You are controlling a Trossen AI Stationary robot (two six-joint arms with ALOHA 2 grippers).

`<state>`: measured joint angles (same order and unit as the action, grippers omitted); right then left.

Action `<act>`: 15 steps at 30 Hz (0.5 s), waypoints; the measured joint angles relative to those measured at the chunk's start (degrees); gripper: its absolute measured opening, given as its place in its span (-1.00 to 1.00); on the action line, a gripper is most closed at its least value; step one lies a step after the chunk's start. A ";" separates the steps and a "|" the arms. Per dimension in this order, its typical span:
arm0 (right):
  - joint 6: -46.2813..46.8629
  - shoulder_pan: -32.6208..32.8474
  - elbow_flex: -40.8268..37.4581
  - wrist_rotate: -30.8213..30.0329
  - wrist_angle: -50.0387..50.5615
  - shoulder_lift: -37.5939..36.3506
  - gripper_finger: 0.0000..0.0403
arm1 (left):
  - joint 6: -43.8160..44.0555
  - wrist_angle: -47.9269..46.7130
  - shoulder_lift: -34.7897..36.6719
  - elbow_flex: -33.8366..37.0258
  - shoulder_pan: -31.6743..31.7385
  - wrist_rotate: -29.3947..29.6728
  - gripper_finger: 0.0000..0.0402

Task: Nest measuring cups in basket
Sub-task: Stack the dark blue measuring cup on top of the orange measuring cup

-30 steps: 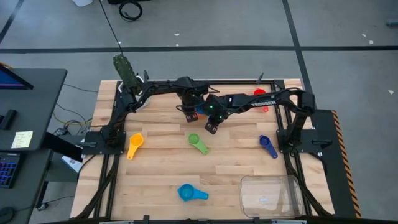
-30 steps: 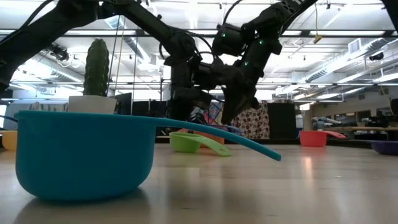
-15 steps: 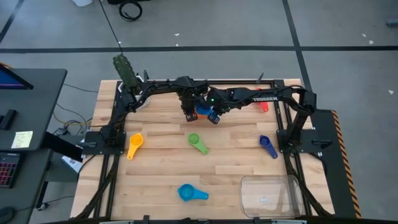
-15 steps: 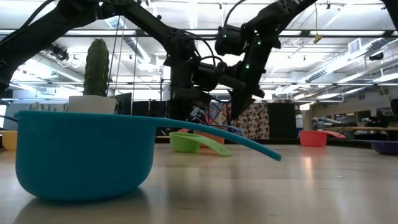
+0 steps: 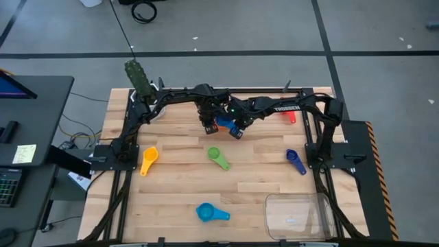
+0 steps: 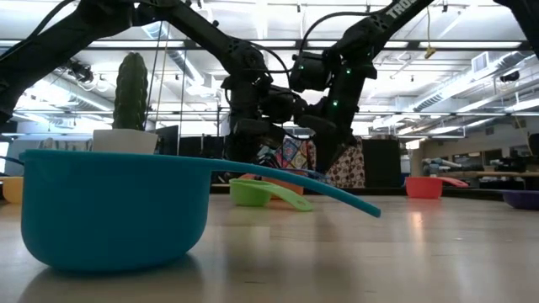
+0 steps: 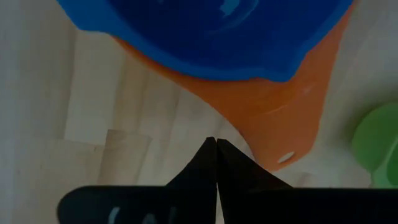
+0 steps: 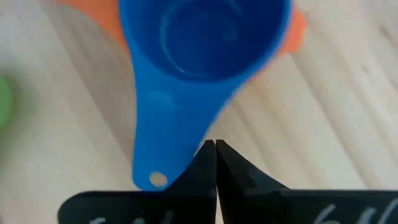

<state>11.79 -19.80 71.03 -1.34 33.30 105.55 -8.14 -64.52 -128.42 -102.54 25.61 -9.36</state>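
The basket [image 5: 298,214] sits empty at the table's [image 5: 178,199] near right corner, with a light blue cup [image 5: 208,213] just to its left. Mid-table lie yellow [image 5: 148,161], green [image 5: 217,157] and dark blue [image 5: 295,161] cups. Farther back, a blue cup [image 8: 202,46] is nested in an orange one [image 7: 273,118], apparently stacked ahead of basketing. Both grippers hover over the pair, left [image 7: 215,144] and right [image 8: 215,144], fingers pressed together, holding nothing. A red cup [image 5: 287,110] and cactus [image 5: 136,77] stand at the back; grey floor beyond.

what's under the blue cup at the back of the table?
An orange cup: the blue cup sits in it, orange rim and handle showing around it on the wooden table. The orange cup's inside is covered. Both grippers, left and right, hover there, fingers shut.
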 joint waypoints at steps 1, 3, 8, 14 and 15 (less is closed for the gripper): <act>0.00 0.11 0.01 0.66 -0.59 0.26 -1.00 | 0.02 0.02 0.00 0.00 -0.06 -0.18 -1.00; -0.02 0.26 -0.01 1.67 -0.09 0.31 -1.00 | 0.02 0.29 0.00 0.00 -0.11 -2.08 -1.00; 0.20 0.77 0.01 3.94 -1.48 0.35 -1.00 | 0.09 1.68 0.00 0.00 -0.67 -5.99 -1.00; 1.40 1.00 0.01 4.80 -2.12 0.35 -1.00 | 0.22 3.57 -0.03 0.00 -1.96 -6.41 -1.00; 1.61 1.02 0.01 5.47 -2.33 0.35 -1.00 | 0.22 3.92 -0.07 0.03 -2.06 -6.72 -1.00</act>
<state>13.41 -18.79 71.05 4.14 30.97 105.91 -7.92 -60.60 -128.49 -102.52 23.54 -16.08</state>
